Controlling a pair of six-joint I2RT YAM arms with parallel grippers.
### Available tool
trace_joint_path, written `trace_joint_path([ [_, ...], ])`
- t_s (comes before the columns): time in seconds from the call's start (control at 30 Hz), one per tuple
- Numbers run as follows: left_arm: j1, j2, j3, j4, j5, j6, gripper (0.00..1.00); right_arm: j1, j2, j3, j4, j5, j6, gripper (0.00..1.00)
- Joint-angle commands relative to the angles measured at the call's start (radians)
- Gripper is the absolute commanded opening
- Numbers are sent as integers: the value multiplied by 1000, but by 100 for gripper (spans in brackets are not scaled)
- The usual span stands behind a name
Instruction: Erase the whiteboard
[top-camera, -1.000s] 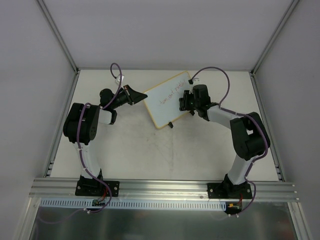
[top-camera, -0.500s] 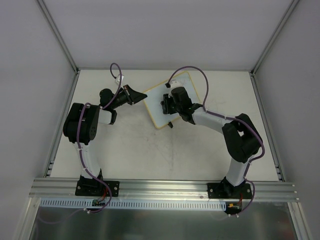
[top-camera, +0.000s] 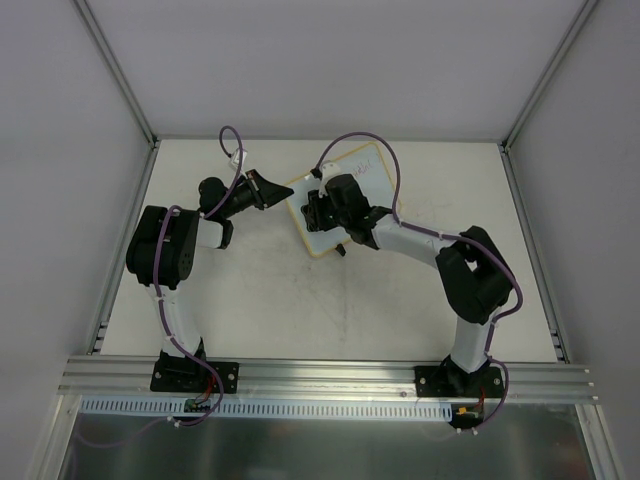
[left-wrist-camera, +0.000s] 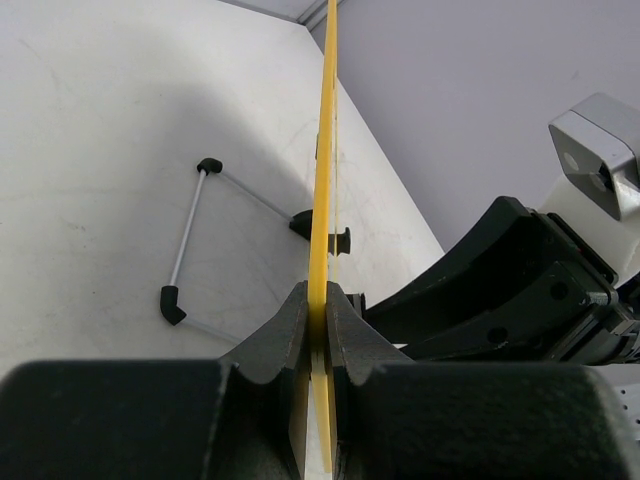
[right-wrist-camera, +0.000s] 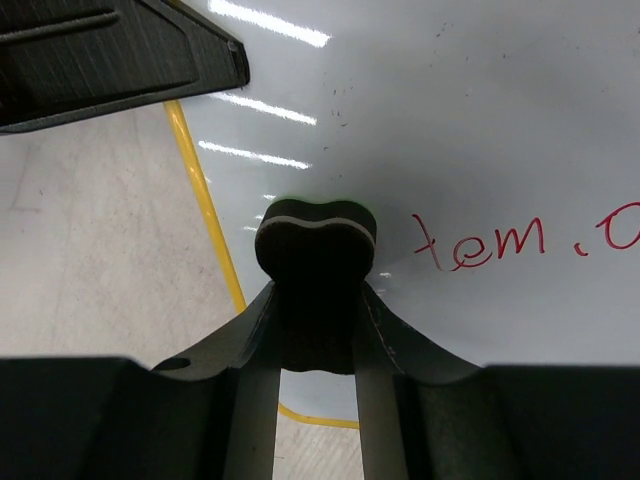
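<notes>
The whiteboard (top-camera: 368, 166) with a yellow frame lies tilted at the back middle of the table. My left gripper (top-camera: 284, 191) is shut on its left edge; in the left wrist view the yellow frame (left-wrist-camera: 322, 180) runs edge-on between the shut fingers. My right gripper (top-camera: 313, 211) is shut on a small black eraser block (right-wrist-camera: 316, 243) and holds it against the board's left part (right-wrist-camera: 450, 120). Red handwriting (right-wrist-camera: 490, 243) shows just right of the eraser.
A thin wire stand with black end caps (left-wrist-camera: 190, 240) lies on the table beside the board in the left wrist view. The right arm (top-camera: 420, 238) reaches across the board. Grey walls and metal rails (top-camera: 120, 80) enclose the table.
My right gripper has slid with the eraser leftward across the board, from its right-middle part to its left end. The left gripper and the board have stayed still.
</notes>
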Motion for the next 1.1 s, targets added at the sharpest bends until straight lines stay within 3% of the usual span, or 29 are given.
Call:
trace_joint_path([
  [0.0,-22,-18,13,88,86,41,0,-16,47,26,-31,-54,21,0],
  [0.5,-22,-40,4,63,92,55,0,-268,6,-59,-54,-80,52,0],
  [1.07,-22,-31,-2,80,95,47,0,-458,17,-79,-88,-92,66,0],
])
